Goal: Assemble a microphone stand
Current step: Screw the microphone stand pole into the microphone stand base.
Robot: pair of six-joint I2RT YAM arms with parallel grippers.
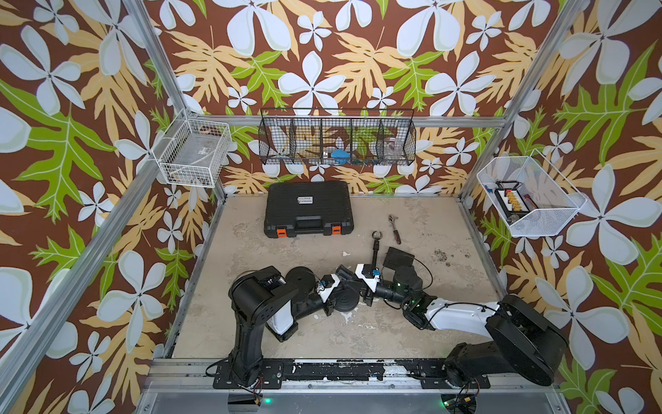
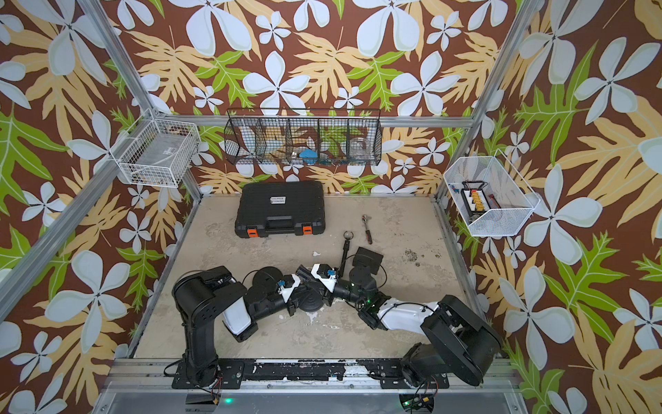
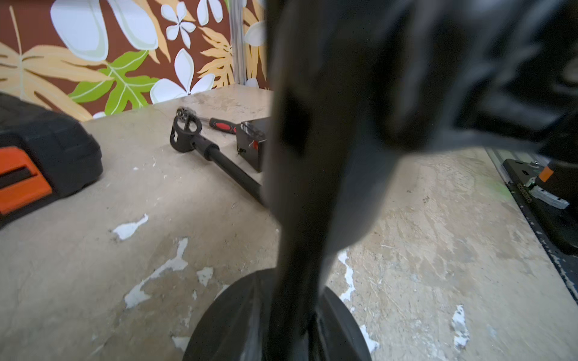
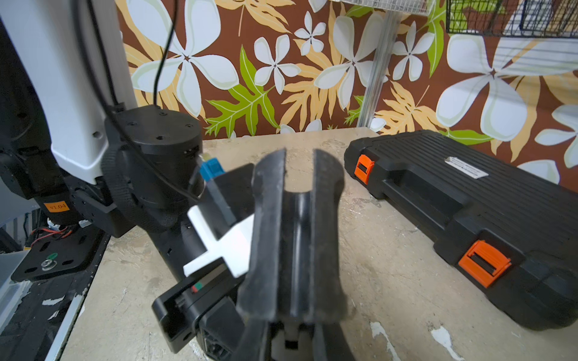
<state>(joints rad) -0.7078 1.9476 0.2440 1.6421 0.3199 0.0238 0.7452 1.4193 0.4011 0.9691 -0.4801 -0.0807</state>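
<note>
The stand's round black base point(image 1: 345, 304) point(image 3: 225, 325) lies flat on the table between my two wrists. The black pole point(image 1: 375, 252) point(image 3: 231, 170) slants from its clip end point(image 1: 376, 235) point(image 3: 184, 134) near the table toward my right gripper point(image 1: 353, 277) point(image 4: 299, 156). That gripper is shut, with a dark rod showing in the groove between its fingers point(image 4: 269, 203). My left gripper point(image 1: 342, 283) sits at the base's far edge, close against the right one. A blurred dark mass point(image 3: 312, 156) hides its jaws in the left wrist view.
A black tool case point(image 1: 308, 209) with orange latches lies at the back. A red-handled ratchet point(image 1: 394, 229) and a small black box point(image 1: 398, 256) lie beside the pole. Wire baskets hang on the walls: white point(image 1: 193, 154), black point(image 1: 336, 141), white point(image 1: 530, 197).
</note>
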